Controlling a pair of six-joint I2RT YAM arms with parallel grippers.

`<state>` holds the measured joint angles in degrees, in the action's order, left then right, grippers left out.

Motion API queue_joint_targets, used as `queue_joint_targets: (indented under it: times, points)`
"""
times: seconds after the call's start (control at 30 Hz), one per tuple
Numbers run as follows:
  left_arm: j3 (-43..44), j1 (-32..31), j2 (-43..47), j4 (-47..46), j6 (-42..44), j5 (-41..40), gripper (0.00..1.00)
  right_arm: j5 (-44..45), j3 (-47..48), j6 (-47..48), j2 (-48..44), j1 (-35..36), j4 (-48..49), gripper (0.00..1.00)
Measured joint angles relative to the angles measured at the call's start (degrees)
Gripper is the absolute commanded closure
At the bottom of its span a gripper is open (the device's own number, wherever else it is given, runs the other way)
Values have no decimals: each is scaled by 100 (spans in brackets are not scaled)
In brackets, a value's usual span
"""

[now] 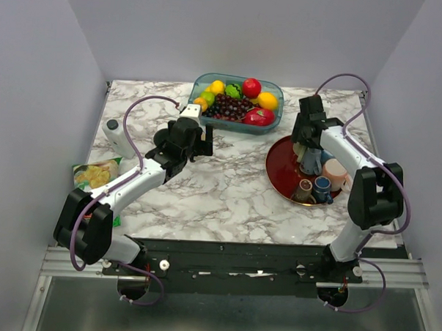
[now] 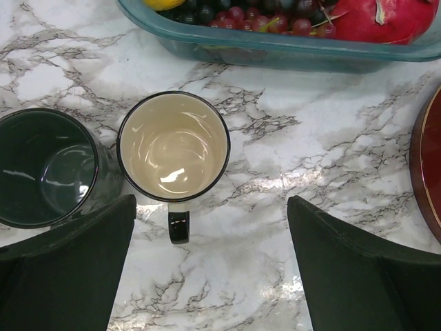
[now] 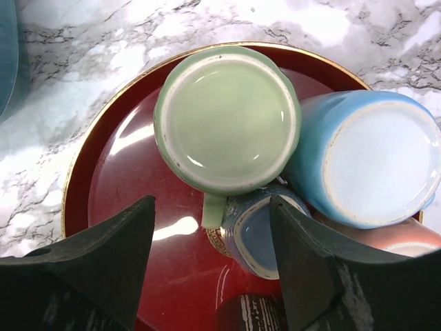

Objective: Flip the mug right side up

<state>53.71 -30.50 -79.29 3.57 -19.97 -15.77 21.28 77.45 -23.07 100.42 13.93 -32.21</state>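
Right wrist view: right gripper [image 3: 212,207] hangs over the red tray [image 3: 114,186], fingers spread with nothing between them, so not grasping. Target looks like the pale green mug [image 3: 227,121]. It's upside down on the tray, base facing the camera, toward the tray's upper-left edge in this view, with its handle [image 3: 213,210] pointing back at the gripper. Risks, my read: it's packed tight. The light blue mug [image 3: 372,162], also inverted, sits hard against its right side, contact looks likely. A small dark-blue mug [image 3: 258,234] crowds the handle. A finger coming down on the right has little or no gap, so it could land on the blue mug or shove the whole cluster across the tray. The body is round and the glaze looks glossy, so a pinch across the wall may slip mid-flip. A handle grab is blocked by the small mug. The green mug itself is thick ceramic with a paler foot ring and a slightly wavy outline, no chips visible. Left gripper [image 2: 212,207] is fully released above an upright cream-lined mug [image 2: 173,146] beside a dark green mug [image 2: 45,169] on the marble table [image 2: 331,138], well apart from the tray, so I expect no arm clash.
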Motion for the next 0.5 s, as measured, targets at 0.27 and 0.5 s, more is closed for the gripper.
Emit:
queue_joint_targets:
  times: [0.27, 0.5]
  points:
    - [-15, 0, -13, -52, 0, 0, 1, -7, -254, -216, -442, 0, -160, 26]
    - [-15, 0, -55, -63, -4, 4, 1, -9, -234, -310, -767, 0, -236, 25]
